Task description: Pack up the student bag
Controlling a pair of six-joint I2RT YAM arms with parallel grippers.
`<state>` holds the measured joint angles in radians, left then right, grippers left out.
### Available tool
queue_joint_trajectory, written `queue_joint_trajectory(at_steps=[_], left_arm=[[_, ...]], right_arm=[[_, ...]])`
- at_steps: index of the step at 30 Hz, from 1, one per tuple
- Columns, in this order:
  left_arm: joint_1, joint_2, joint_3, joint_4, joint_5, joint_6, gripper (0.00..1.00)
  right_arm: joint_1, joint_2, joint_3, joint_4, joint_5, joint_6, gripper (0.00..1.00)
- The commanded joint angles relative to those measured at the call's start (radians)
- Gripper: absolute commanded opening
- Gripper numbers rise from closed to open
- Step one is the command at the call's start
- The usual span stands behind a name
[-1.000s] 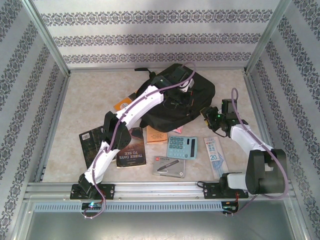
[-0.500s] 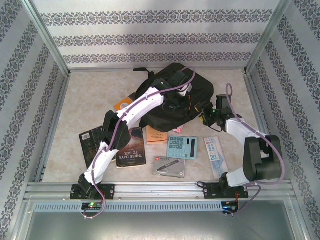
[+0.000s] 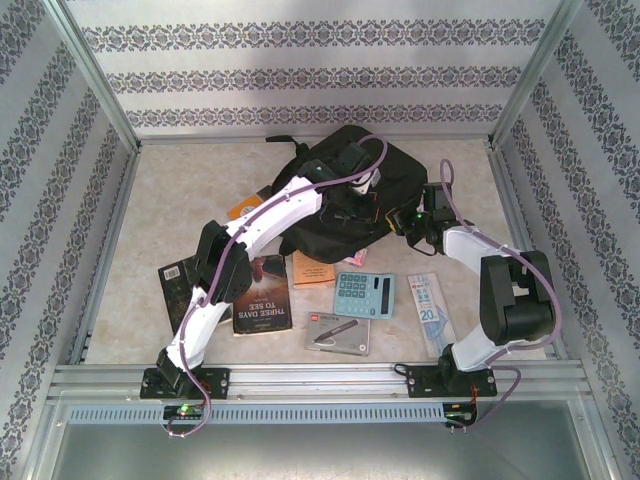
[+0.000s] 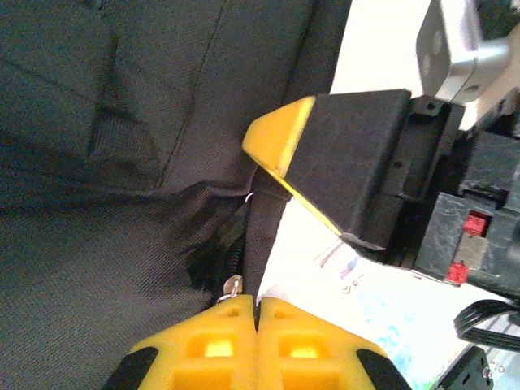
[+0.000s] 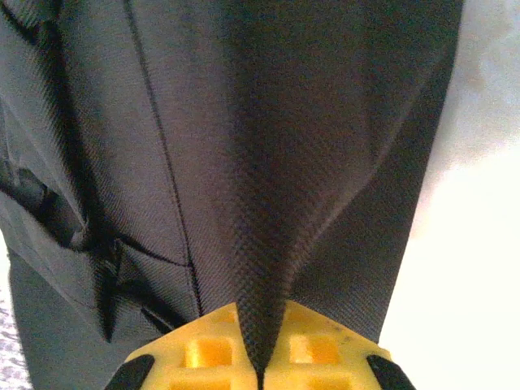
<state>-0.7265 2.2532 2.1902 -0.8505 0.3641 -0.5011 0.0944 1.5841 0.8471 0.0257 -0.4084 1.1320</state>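
Note:
The student bag [image 3: 335,185] is a black fabric backpack lying at the back middle of the table. My left gripper [image 3: 372,205] rests on its right part. In the left wrist view the left gripper [image 4: 258,299] is shut, with the metal zipper pull [image 4: 231,286] pinched at its tips beside the zipper. My right gripper [image 3: 396,222] is at the bag's right edge. In the right wrist view the right gripper [image 5: 260,333] is shut on a raised fold of bag fabric [image 5: 268,203]. One of its yellow-and-black fingers [image 4: 280,138] shows just above the zipper.
In front of the bag lie a dark book [image 3: 180,285], the book "Three Days to See" [image 3: 262,305], an orange book [image 3: 313,270], a teal calculator [image 3: 364,294], a grey pen box [image 3: 338,332] and a ruler pack [image 3: 430,310]. Patterned walls enclose the table.
The right arm swung left and forward to the bag's right edge, and its gripper closed on the fabric. The left arm stayed on the zipper.

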Motion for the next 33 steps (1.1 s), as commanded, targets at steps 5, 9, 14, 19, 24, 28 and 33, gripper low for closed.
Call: queue_joint_trajectory(at_steps=[5, 9, 14, 19, 24, 28, 33], left_arm=[[-0.001, -0.098, -0.089, 0.022, 0.024, 0.023, 0.0], [0.004, -0.136, -0.148, 0.034, 0.015, 0.032, 0.0], [0.01, -0.175, -0.211, 0.052, 0.014, 0.034, 0.0], [0.014, -0.203, -0.262, 0.056, 0.017, 0.042, 0.0], [0.025, -0.244, -0.321, 0.059, 0.015, 0.048, 0.0], [0.04, -0.276, -0.356, 0.061, 0.003, 0.052, 0.0], [0.068, -0.307, -0.388, 0.068, -0.002, 0.055, 0.0]], right_arm=[[-0.012, 0.037, 0.107, -0.124, 0.076, -0.121, 0.0], [-0.02, 0.051, 0.117, -0.137, 0.085, -0.136, 0.0], [-0.028, 0.068, 0.123, -0.144, 0.089, -0.152, 0.0], [-0.038, 0.077, 0.138, -0.16, 0.097, -0.175, 0.0], [-0.046, 0.091, 0.175, -0.2, 0.112, -0.212, 0.0], [-0.05, 0.115, 0.215, -0.239, 0.126, -0.239, 0.0], [-0.061, 0.137, 0.264, -0.278, 0.129, -0.271, 0.0]])
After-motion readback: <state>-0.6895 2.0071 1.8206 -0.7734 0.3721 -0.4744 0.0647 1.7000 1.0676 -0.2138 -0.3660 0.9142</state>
